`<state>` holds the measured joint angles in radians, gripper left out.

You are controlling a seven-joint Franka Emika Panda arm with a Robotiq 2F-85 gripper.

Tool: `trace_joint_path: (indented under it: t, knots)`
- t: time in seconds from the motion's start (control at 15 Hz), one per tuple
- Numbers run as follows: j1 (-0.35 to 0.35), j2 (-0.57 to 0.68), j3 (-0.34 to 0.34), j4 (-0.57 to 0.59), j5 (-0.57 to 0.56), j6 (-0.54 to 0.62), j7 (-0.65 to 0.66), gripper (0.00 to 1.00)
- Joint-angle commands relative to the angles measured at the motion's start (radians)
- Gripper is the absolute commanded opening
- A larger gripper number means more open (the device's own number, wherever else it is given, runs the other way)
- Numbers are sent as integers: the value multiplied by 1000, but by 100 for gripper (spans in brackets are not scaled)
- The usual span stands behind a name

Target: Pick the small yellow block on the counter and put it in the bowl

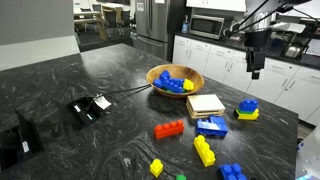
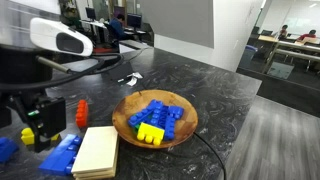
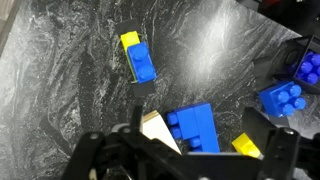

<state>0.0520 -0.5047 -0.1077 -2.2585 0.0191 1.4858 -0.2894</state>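
- Right, the gripper (image 1: 256, 68) hangs above the counter (image 1: 110, 90), jaws spread wide, nothing between them.
- The small yellow block (image 1: 156, 167) sits on the counter well apart from the gripper, in front of the red brick (image 1: 168, 129).
- The bowl (image 1: 178, 94) lies nearer the gripper, with blue and yellow bricks inside.

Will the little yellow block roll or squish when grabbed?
The small yellow block looks like hard plastic, so probably stiff and light. It's boxy and sits flat on the counter, so it should slide, not roll.
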Motion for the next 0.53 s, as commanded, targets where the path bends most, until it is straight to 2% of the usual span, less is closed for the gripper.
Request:
trace_joint_path:
  t: [0.0,0.13,0.47]
  knots:
    - [-11,1,9,2,3,-2,-4,100]
    - [-11,1,9,2,3,-2,-4,100]
    - [27,69,103,50,-49,77,31,100]
